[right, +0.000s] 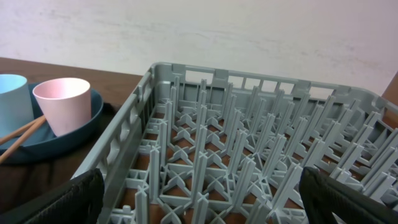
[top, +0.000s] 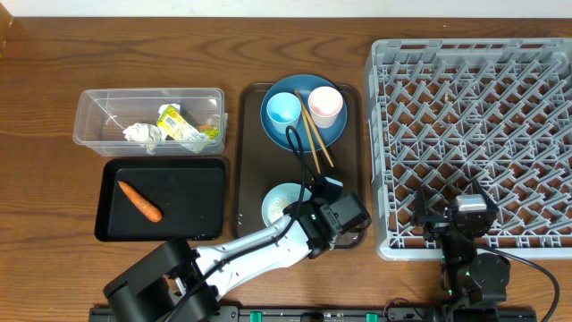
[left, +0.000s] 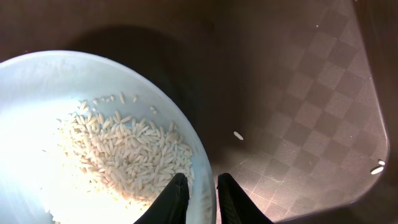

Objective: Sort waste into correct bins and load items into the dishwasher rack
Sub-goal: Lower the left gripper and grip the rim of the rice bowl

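The round white-blue bowl (left: 37,93) runs off the left and bottom edges of the left wrist view, where the left hand (left: 202,179) shows only two black fingertips (left: 176,198); whether they press the rim cannot be told. Overhead, the white left arm (top: 259,243) covers the bowl's right side. In the right wrist view the right hand (right: 202,177) is two dark blurs in the bottom corners, and the left edge cuts the light blue cup (right: 12,102).
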